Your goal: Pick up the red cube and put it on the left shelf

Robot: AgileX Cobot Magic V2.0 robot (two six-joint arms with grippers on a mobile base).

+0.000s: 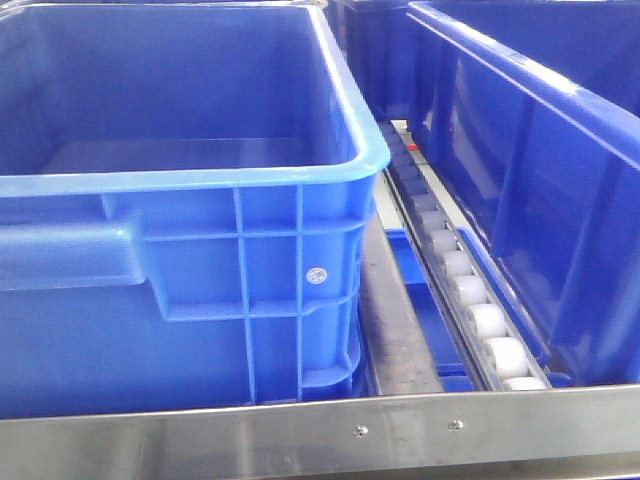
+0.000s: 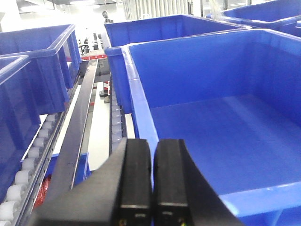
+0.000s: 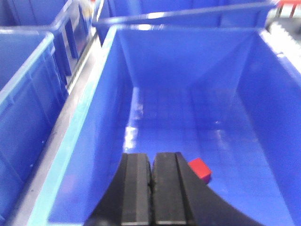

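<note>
The exterior front-facing view is filled by a large blue crate standing on the left shelf, whose steel front rail with two rivets runs along the bottom edge. Beside the crate, a track of small white rollers slopes away between it and a second blue crate on the right; the rollers are judged to be there so that crates can slide along the rack. No arm and no cube are seen in this view.

In the left wrist-mounted view, the left gripper is seen from behind, its two black fingers pressed together with nothing between them. It hangs over the near rim of an empty-looking blue crate, with more crates and roller tracks receding to the left.

In the right wrist-mounted view, the right gripper is likewise closed, its fingers touching and holding nothing. It is held above the near end of a deep blue crate. The red cube lies on the floor of this crate, just to the right of the gripper's fingers and partly hidden behind them. The cube is not gripped.

The task is judged to be at its start: the cube is not yet picked. The right gripper appears placed over the crate to reach down for it, but it would first need to be opened and shifted slightly right. The crate's tall walls may limit the approach.
</note>
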